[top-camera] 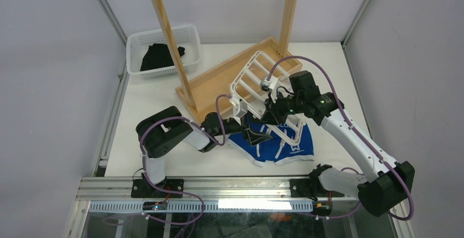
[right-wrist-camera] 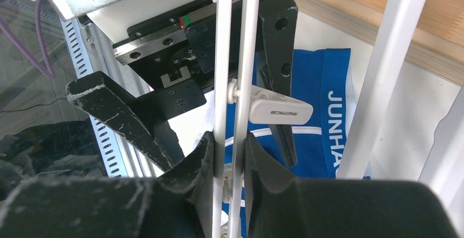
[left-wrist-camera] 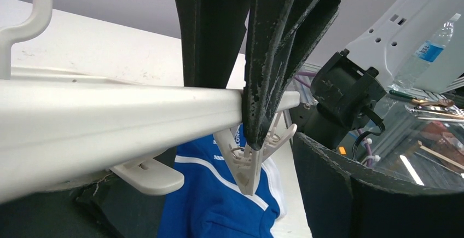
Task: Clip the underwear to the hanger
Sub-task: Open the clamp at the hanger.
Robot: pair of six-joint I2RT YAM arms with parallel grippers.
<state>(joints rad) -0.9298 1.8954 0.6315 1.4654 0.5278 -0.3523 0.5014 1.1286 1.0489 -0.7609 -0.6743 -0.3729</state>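
My right gripper (right-wrist-camera: 230,158) is clamped on two thin bars of the white plastic rectangular hanger (top-camera: 253,76), holding it tilted over the bright blue briefs with white trim (top-camera: 298,145), which lie on the white table (top-camera: 148,96). My left gripper (top-camera: 256,135) is spread, its fingers straddling a hanger bar beside a small white clip (right-wrist-camera: 279,109).

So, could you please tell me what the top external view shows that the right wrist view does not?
Only top external: the basket holding the black garment, and the wooden rack's upright posts. Only right wrist: the waistband lettering, and the right gripper shut on two thin hanger bars. Both: the blue underwear, the white hanger, the left gripper.
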